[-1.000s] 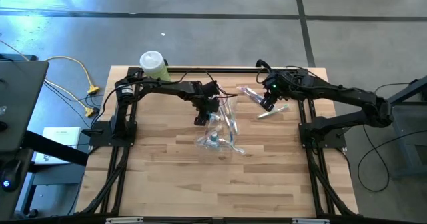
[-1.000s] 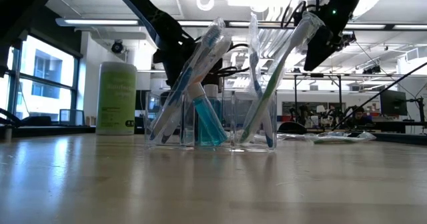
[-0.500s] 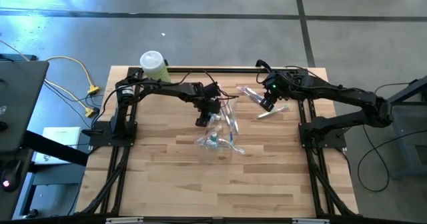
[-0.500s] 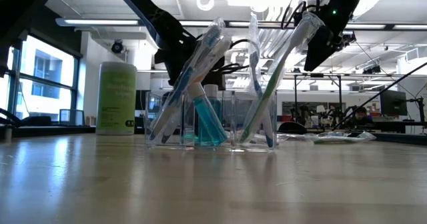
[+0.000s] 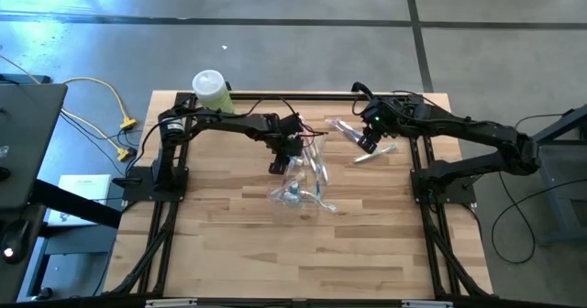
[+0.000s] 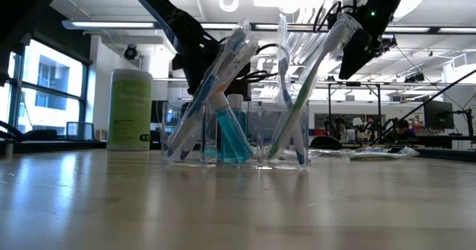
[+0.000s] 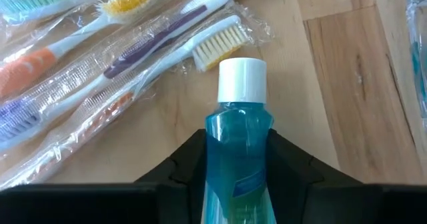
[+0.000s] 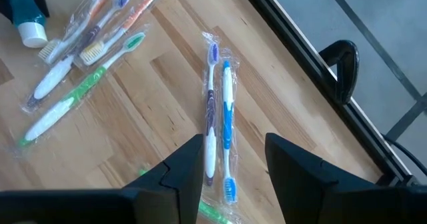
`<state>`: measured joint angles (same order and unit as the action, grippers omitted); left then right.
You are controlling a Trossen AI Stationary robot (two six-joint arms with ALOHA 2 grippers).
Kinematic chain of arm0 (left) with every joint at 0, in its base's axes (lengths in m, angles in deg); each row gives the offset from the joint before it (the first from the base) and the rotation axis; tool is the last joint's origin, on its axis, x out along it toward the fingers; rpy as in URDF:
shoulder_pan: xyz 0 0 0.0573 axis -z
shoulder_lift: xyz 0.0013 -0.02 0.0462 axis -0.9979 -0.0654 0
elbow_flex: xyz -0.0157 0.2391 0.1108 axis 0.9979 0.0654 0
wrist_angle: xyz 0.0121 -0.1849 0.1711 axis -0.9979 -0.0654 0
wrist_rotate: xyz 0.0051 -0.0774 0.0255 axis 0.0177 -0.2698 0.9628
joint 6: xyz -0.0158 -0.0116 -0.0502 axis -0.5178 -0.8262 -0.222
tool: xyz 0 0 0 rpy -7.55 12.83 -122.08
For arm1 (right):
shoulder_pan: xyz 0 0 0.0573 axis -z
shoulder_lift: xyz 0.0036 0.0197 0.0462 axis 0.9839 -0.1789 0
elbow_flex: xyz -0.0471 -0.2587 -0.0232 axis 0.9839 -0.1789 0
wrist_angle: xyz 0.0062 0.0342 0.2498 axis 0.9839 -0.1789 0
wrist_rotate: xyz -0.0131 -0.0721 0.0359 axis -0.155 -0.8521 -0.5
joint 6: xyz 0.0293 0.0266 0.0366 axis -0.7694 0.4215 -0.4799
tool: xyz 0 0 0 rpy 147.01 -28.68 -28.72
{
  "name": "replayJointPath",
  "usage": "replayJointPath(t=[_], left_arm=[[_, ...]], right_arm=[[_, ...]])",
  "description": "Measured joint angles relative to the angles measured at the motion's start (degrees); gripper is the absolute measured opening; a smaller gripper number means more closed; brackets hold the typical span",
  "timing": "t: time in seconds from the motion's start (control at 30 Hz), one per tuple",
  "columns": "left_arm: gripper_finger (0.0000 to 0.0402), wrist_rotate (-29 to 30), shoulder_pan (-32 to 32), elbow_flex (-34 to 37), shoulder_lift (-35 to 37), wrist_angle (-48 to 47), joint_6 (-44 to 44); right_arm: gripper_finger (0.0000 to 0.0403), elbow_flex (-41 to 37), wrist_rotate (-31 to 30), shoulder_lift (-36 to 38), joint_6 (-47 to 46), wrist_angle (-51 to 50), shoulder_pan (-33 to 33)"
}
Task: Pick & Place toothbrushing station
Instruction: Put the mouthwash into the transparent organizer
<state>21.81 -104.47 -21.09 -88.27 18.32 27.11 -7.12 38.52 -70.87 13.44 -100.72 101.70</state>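
Left gripper [image 5: 278, 165] is over the desk's [image 5: 303, 244] middle, toward the far edge, just beside the clear organizer [image 5: 301, 181]. Its fingers are closed around a blue bottle [image 7: 237, 147] with a white cap [image 7: 243, 81]; the left wrist view shows the bottle body clamped between both fingers [image 7: 181, 173], the cap end sticking out past them. In the low view the blue bottle [image 6: 233, 135] is behind the organizer [image 6: 234, 135]; whether it rests on the desk cannot be told.

The organizer stands on the desk near centre. Wrapped toothbrushes [image 6: 210, 86] lean tilted in it, their heads well above its rim.

Right gripper [image 5: 369, 143] hovers near the far right corner, fingers apart and holding nothing. Beneath it, the right wrist view shows a wrapped pair of brushes [image 8: 219, 121], one blue, one purple, lying flat on the desk, and a green brush [image 8: 80, 97] lying apart from them, beside a further bunch of wrapped brushes [image 8: 100, 21].

A green canister [image 5: 212, 90] with a white lid stands upright at the far left corner.
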Motion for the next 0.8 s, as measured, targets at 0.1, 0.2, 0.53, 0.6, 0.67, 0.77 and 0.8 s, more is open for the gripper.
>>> replayJointPath(t=[0.1,0.2,0.53,0.6,0.67,0.77,0.8], left_arm=[[0.0110,2.0,0.3,0.1,0.8,-0.7,0.0],[0.0110,6.4,1.0,0.1,3.1,-1.0,0.0],[0.0110,23.0,4.3,0.1,16.1,-0.5,-2.9],[0.0110,22.9,4.3,0.1,19.3,-0.6,-5.3],[0.0110,21.2,4.3,0.1,22.5,-0.4,-8.1],[0.0110,16.0,4.2,0.1,26.9,-0.4,-12.2],[0.0110,14.2,4.2,0.1,28.2,-0.5,-13.5]], right_arm=[[0.0151,0.0,0.0,0.0,0.1,0.0,0.0],[0.0151,-0.1,0.0,0.1,0.1,0.2,0.0],[0.0151,-0.1,-0.2,3.5,1.2,1.5,0.0],[0.0151,-0.1,-0.2,4.5,1.2,1.7,0.0],[0.0151,-0.1,-0.2,5.3,1.2,2.2,0.0],[0.0151,-0.1,-0.2,6.4,1.2,2.7,0.0],[0.0151,-0.1,-0.2,6.7,1.2,2.9,0.0]])
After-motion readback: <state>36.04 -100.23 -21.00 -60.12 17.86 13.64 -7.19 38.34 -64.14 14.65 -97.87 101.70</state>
